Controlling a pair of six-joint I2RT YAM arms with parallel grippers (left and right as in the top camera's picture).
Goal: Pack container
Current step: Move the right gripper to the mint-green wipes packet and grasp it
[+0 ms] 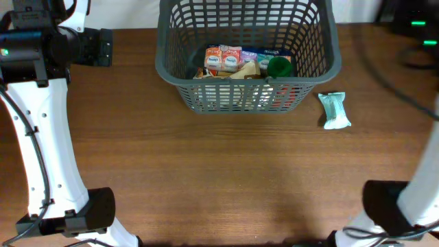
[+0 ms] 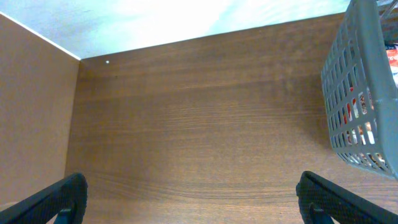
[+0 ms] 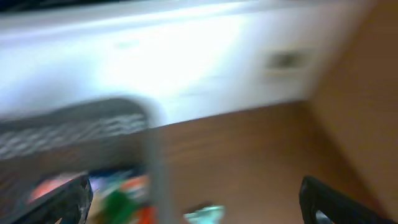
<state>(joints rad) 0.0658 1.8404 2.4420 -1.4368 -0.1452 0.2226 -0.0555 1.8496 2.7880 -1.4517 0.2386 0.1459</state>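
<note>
Groceries point(image 1: 240, 60) sit in the grey shopping basket point(image 1: 206, 96); a mint-green packet point(image 1: 335, 110) lies outside on the surface point(image 1: 206, 165). Left pincer point(image 2: 193, 199) and right pincer point(image 3: 196, 199) are spread, empty; the right likely grasps the packet next.

Right wrist view perhaps motion-blurred; others sharp.

The dark grey slotted plastic basket point(image 1: 247, 55) is cut by the overhead view's top edge and the left wrist view's right edge. The right wrist view is blurred throughout, and the groceries point(image 3: 121, 196) there are mere colour smears. The bottom edges crop the left pincer point(image 2: 199, 208) and the right pincer point(image 3: 199, 205).
</note>
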